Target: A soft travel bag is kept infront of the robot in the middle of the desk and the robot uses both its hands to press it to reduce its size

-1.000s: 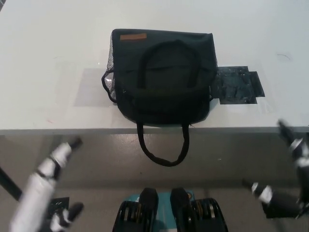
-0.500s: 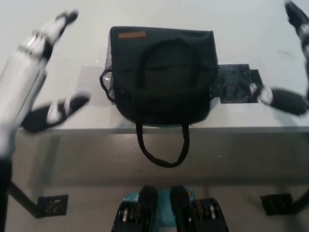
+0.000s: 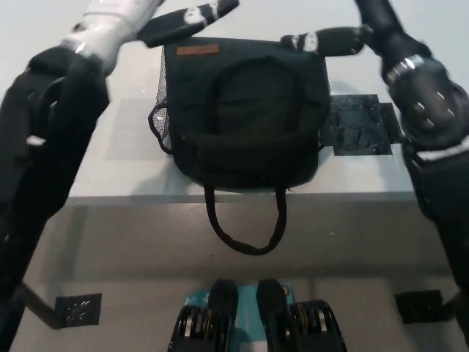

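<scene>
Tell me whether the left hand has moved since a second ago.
Yes. The left hand has gone from below the desk's near edge up to the far left corner of the travel bag.

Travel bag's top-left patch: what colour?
Orange-brown patch on the dark travel bag; head view, the only one.

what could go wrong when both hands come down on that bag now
1. The travel bag sits at the desk's near edge, one handle strap already hanging over it; a push towards the robot could slide it off.
2. Both the left hand and right hand are over the bag's far edge, so pressing there may tip or bunch it rather than flatten it.
3. Fingers could catch in the upper handle loop.
</scene>
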